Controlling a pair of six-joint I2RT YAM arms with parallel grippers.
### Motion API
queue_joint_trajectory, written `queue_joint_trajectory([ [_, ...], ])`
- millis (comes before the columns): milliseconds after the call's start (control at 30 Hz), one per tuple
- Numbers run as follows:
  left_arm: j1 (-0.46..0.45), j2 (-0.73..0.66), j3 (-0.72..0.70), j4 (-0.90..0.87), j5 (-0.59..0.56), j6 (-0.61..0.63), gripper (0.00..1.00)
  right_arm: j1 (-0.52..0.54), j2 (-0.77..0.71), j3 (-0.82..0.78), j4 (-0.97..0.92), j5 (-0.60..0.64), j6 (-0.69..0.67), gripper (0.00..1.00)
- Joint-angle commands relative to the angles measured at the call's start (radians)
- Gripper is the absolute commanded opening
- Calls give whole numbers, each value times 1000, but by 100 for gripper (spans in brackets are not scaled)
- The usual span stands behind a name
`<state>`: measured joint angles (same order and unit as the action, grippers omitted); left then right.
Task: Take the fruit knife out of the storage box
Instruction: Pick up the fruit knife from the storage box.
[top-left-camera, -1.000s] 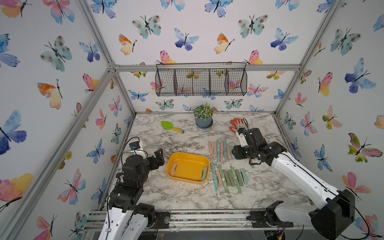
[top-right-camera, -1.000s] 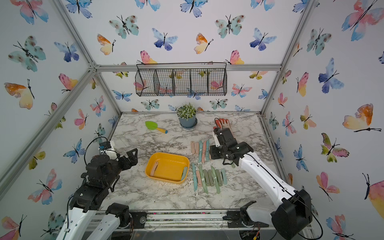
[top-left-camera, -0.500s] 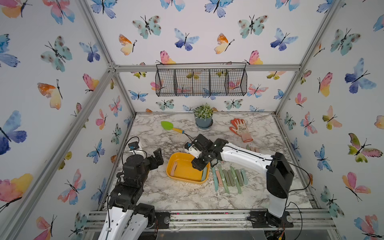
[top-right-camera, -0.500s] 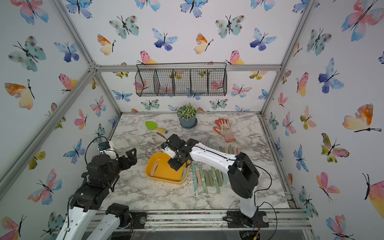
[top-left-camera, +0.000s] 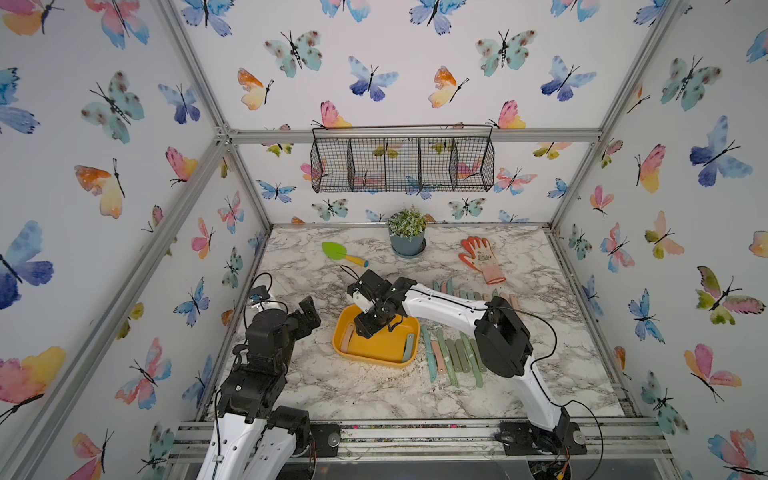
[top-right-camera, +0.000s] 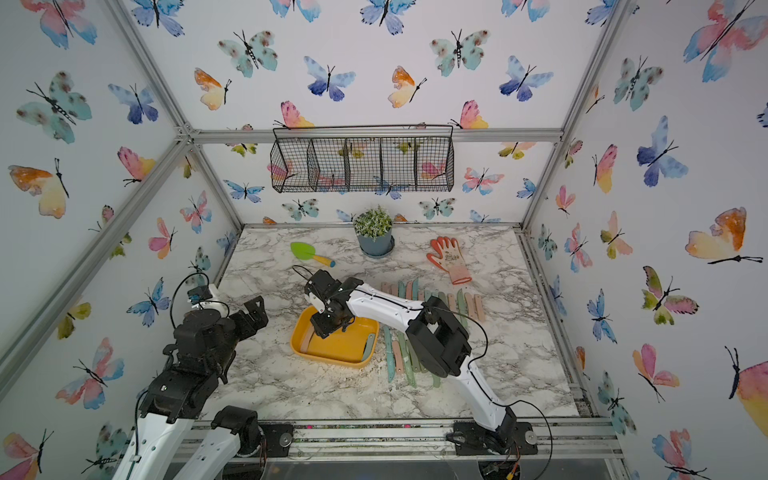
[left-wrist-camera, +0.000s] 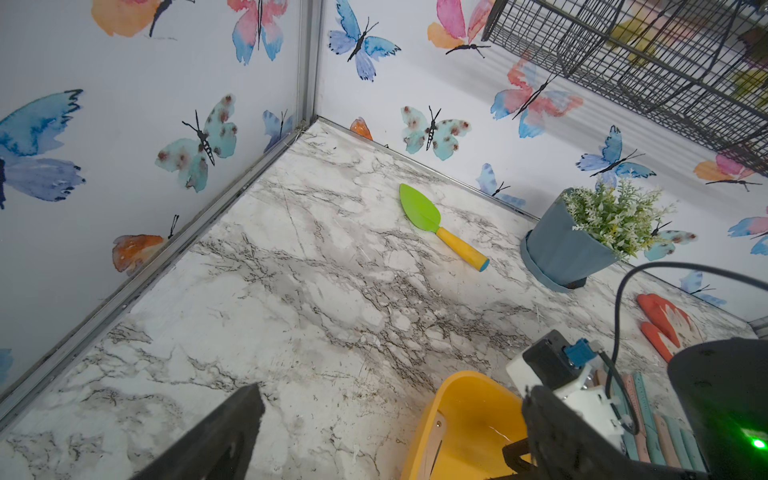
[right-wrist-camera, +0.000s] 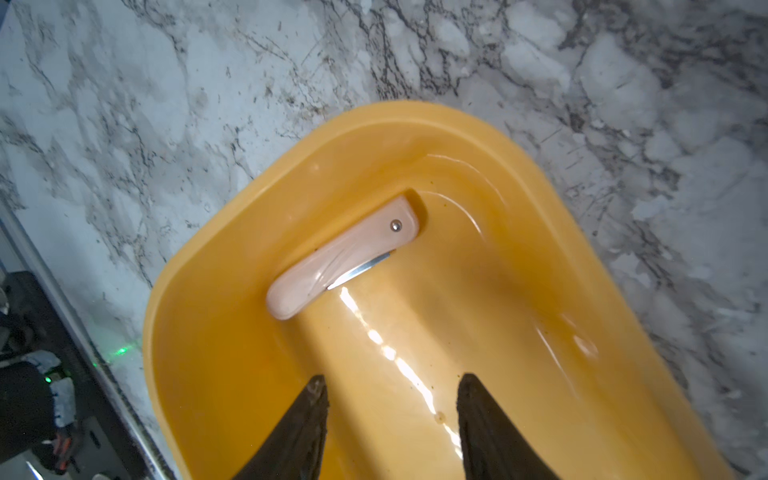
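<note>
right wrist view: right hand (right-wrist-camera: 390, 382) half open, fingers apart, nothing gripped, poised over storage box (right-wrist-camera: 232, 232) floor. pink fruit knife (right-wrist-camera: 340, 257), folded, lies beyond fingertips against box wall, untouched. in both top views it sits at box's 9 o'clock side; teal fruit knife (top-left-camera: 409, 348) at 3 o'clock side. left hand (top-left-camera: 309, 309) wide open, empty, 9 o'clock of box, apart.

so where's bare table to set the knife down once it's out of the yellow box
Bare marble runs between the storage box and the front rail, and between the folded knives and the right wall. Crowded: right of the box, knife rows under the right arm.
</note>
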<state>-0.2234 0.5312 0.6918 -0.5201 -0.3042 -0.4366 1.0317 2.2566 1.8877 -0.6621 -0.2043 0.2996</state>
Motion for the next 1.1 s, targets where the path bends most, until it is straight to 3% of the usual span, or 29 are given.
queue_joint_trajectory([
  [0,7,-4,23,-4,-21,-7,98,15,59,41,30,-33,100,55],
  [733,7,-14,23,-4,-19,-6,98,60,214,215,-34,50,130,66],
  [1067,7,-14,23,-4,-19,-7,98,78,255,267,-131,161,105,66],
])
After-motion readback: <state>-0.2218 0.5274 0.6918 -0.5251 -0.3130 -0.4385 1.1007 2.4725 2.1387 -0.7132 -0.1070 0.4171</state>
